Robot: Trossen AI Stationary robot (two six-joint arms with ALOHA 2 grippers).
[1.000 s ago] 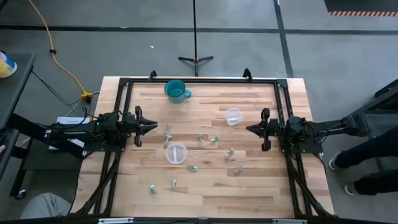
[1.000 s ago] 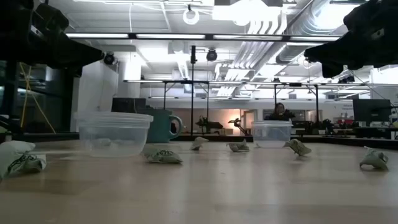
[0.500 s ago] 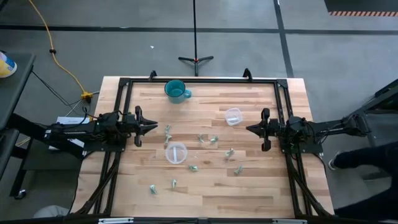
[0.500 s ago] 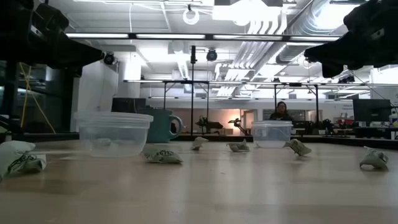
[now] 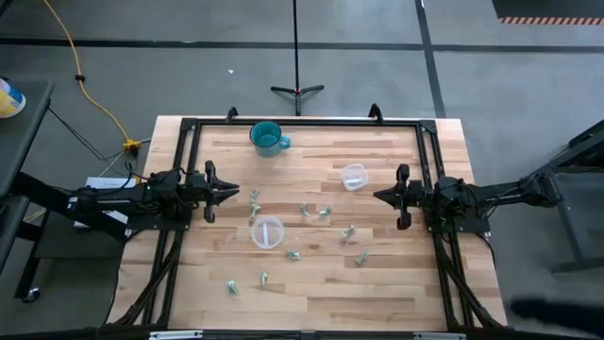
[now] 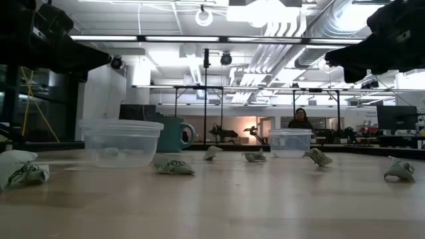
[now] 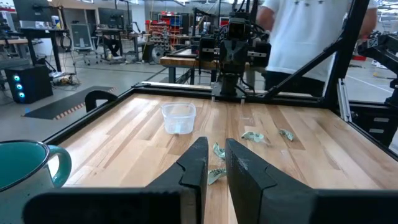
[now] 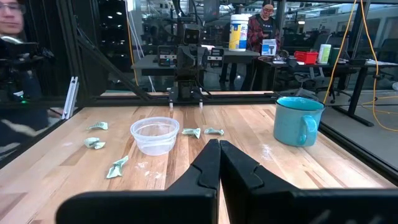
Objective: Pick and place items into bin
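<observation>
Several tiny pale green-grey items (image 5: 305,210) lie scattered flat on the wooden table between the arms; the low view shows them (image 6: 174,166) close up. Two clear plastic bins stand upright, one near the table's middle (image 5: 267,231) and one farther right (image 5: 353,176). My left gripper (image 5: 236,193) hovers at the table's left side, above the table, with a narrow gap between its fingers (image 7: 215,144), and one item (image 7: 216,175) shows through that gap. My right gripper (image 5: 377,196) hovers at the right side, shut (image 8: 219,146). Neither touches anything.
A teal mug (image 5: 267,138) stands near the far edge. A black frame (image 5: 302,123) rims the table. A stand's foot (image 5: 297,91) rests on the floor beyond. People show in the room behind, in both wrist views and the low view.
Both arms and all items have kept still. A person standing off the table's right side has moved away toward the near right corner of the high view.
</observation>
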